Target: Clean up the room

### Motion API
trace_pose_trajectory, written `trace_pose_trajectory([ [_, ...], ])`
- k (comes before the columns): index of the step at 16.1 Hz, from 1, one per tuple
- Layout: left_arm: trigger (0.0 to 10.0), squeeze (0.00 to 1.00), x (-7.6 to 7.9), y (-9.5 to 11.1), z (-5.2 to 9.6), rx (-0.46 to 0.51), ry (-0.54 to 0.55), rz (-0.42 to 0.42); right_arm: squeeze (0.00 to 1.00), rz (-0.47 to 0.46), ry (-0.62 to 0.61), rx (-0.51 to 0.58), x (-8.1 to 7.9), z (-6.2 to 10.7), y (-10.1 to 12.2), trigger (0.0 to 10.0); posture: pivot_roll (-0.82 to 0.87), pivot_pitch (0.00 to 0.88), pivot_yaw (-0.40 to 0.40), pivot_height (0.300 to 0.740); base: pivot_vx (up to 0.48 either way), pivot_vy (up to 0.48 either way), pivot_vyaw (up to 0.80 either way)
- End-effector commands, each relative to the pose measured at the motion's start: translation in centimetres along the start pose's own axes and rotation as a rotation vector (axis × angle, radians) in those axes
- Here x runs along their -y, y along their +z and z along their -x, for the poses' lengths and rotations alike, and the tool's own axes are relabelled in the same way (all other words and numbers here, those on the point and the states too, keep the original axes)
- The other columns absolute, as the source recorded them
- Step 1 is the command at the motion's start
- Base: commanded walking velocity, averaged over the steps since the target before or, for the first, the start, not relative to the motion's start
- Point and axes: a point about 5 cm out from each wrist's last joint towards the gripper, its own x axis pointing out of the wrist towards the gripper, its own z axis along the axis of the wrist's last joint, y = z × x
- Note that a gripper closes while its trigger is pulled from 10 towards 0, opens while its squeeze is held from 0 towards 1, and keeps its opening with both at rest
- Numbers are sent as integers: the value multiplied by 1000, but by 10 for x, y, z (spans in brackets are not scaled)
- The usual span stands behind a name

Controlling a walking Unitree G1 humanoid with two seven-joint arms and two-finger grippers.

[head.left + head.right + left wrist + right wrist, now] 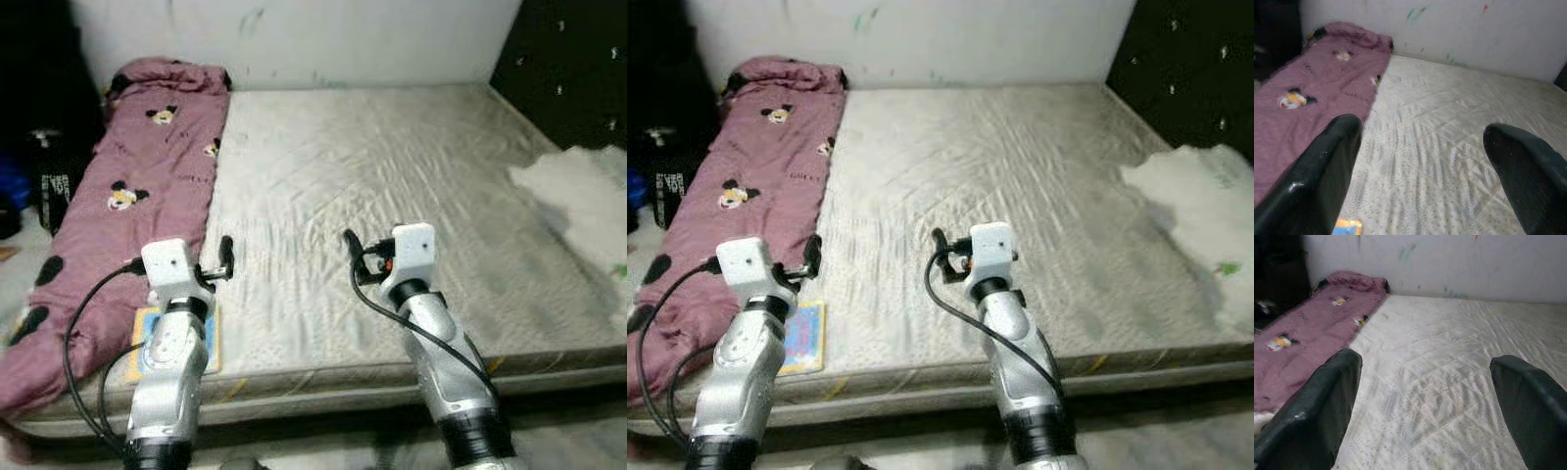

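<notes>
We hold both arms over the near edge of the bare mattress (392,176). Left gripper (1425,161) fingers spread, empty; right gripper (1425,396) spread too, empty. Pink blanket (137,186) lies along the mattress's left side. Small book (801,338) sits just beside the blanket, under our left arm. White cloth (588,196) at right.
</notes>
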Motion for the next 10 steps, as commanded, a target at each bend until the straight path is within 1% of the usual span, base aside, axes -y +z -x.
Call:
trace_pose_trajectory([
  [1, 10000, 0, -1, 1, 0, 2, 9, -7, 0, -4, -4, 4, 0, -2, 3, 10000, 70, 0, -5, 740, 0, 480, 0],
  [5, 10000, 0, -1, 1, 0, 4, 11, -3, 0, 0, -1, 1, 0, -3, 3, 10000, 70, 0, -7, 740, 0, 480, 0],
  [10, 10000, 0, -6, 1, -1, 7, 32, -32, 0, 1, 2, -2, 0, -2, 2, 10000, 69, 0, -5, 740, 0, 480, 0],
])
